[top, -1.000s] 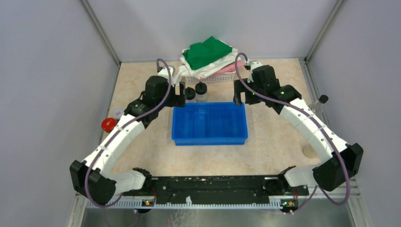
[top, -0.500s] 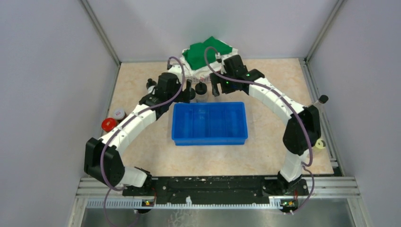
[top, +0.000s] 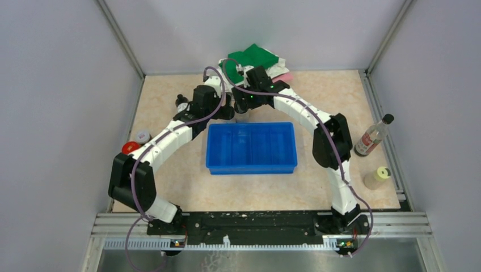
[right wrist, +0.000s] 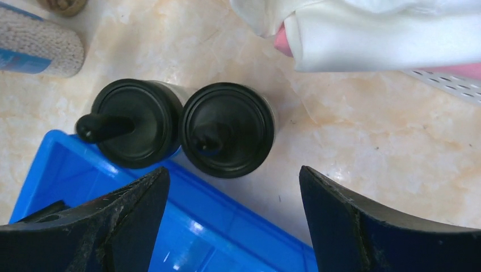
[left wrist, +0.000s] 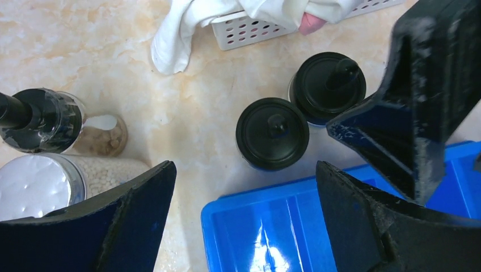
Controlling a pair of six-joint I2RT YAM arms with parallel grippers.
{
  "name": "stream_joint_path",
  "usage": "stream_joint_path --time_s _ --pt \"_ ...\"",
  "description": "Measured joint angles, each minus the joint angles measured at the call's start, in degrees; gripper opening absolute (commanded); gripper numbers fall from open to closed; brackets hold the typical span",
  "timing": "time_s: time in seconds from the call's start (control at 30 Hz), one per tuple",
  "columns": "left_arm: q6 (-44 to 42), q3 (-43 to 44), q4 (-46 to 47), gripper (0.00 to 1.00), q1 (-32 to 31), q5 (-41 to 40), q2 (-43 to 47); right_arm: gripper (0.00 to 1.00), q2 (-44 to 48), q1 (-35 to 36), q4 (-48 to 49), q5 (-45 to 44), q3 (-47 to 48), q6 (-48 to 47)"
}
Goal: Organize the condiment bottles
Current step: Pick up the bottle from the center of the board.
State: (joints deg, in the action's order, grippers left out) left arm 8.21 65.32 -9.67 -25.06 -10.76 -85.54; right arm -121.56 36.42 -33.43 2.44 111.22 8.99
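The table (top: 187, 181) fills the middle of the overhead view. The blue tray (top: 251, 168) sits at its centre with every compartment bare, so I judge the sorting has hardly begun. The white basket (left wrist: 244, 31) of cloths sits at upper centre, and both my arms reach into the gap between it and the tray's far edge.

My left gripper (left wrist: 245, 170) hangs with its jaws wide apart, framing a black-capped bottle (left wrist: 272, 133). My right gripper (right wrist: 233, 173), jaws equally spread, hovers over the same spot, so I risk a clash. The twin bottle (left wrist: 328, 88) stands upright against the first, both just beside the tray's rim.

A tall labelled bottle (top: 371, 136) and a cream-capped jar (top: 377, 177) stand at the right edge. A red-capped jar (top: 130, 147) and a silver-capped jar (top: 143, 136) stand at the left.
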Motion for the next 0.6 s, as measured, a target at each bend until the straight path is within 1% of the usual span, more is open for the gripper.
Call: stream_joint_path --time_s 0.23,0.4,0.6 --pt "0.7 -0.04 2.8 0.99 0.79 0.96 -3.85 0.84 -5.25 0.02 -0.04 0.37 3.65 -0.04" --pt "1.38 -0.31 3.21 0.99 0.76 1.79 -6.62 0.83 -5.92 0.02 -0.07 0.52 4.35 -0.2" --pt "1.57 -0.44 3.23 0.99 0.76 1.9 -7.02 0.8 -8.0 0.04 1.07 0.76 5.16 -0.44"
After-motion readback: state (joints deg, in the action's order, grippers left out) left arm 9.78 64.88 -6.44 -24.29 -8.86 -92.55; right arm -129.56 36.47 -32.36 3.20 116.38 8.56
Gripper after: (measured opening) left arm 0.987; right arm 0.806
